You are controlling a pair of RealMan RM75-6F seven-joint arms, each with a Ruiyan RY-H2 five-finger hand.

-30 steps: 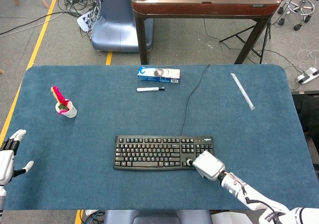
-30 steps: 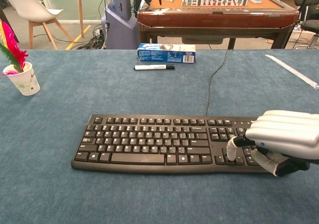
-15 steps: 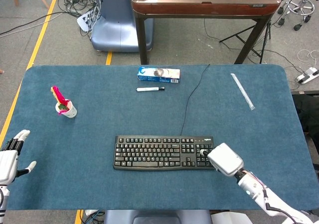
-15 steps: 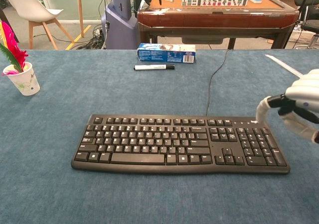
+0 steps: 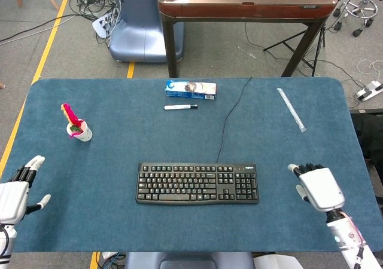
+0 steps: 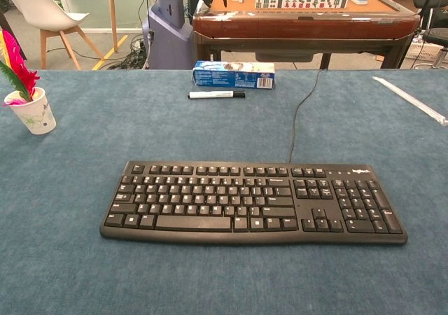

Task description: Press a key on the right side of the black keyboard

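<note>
Black keyboard (image 5: 198, 183) lies near the front edge of the blue-felt desk (image 5: 119, 161), roughly centred, cable running toward the back edge. No hand touches it now.

Change: a second ago the right hand (image 5: 316, 184) sat over the keyboard's right end with a fingertip down among the keys beside the number pad; half a second ago it was lifting off to the right. It now moves through the air well clear of the keyboard, toward the desk's right edge, and has left the chest view altogether. My reading: the key press is done and the arm is retreating; nothing in the keyboard's position looks shifted.

Pose, right: back of the hand faces up, dark fingertips pointing toward the back edge, fingers half curled with only the index reaching out, holding nothing. Forearm runs off the front-right corner.

Pose, left: left hand (image 5: 18, 188) sits at the front-left corner, fingers spread, thumb out, empty.

Paper cup (image 5: 79, 130) with pink feathers stands near the left edge, untouched.
</note>
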